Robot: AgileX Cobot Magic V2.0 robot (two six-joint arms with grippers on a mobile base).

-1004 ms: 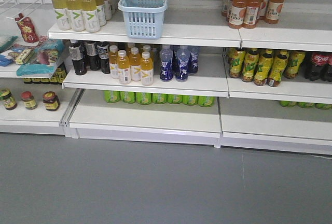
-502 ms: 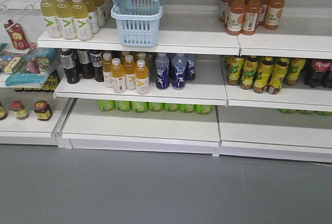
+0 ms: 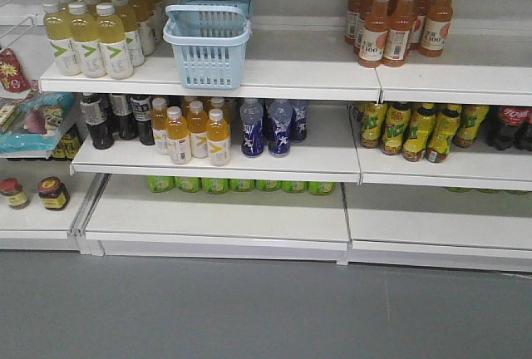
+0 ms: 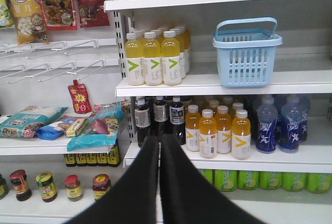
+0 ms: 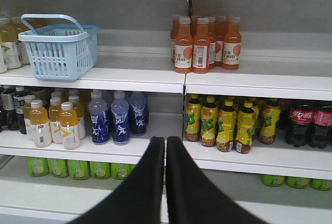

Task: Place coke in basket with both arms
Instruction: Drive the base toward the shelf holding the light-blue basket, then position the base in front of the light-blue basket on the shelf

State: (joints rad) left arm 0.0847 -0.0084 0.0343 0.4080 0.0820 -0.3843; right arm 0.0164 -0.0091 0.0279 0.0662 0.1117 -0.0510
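Coke in the slim all-red metal bottle cannot be made out in any view, so neither its place nor its long axis can be told.

Nearest, at the bottom centre of the left wrist view, the left gripper (image 4: 159, 138) has its two black fingers pressed together, with nothing between them. The right gripper (image 5: 165, 139) sits the same way at the bottom centre of its own view, fingers together and bare.

Beyond them stand white shelves (image 3: 249, 72). On the middle level, the right wrist view shows two dark cola bottles (image 5: 301, 125) with red labels at the right edge. Left of them are five yellow-green bottles (image 5: 226, 125) and three blue bottles (image 5: 120, 123). The left wrist view shows four orange-yellow bottles (image 4: 223, 130) in front and three black bottles (image 4: 160, 116) to their left.

One light blue basket (image 3: 208, 47) stands upright, mouth up and handle raised, on the level above, in the upper left of the front view. It has a front row of three pale yellow bottles (image 4: 153, 60) on its left. A front row of three orange-brown bottles (image 5: 199, 47) stands well apart on its right.
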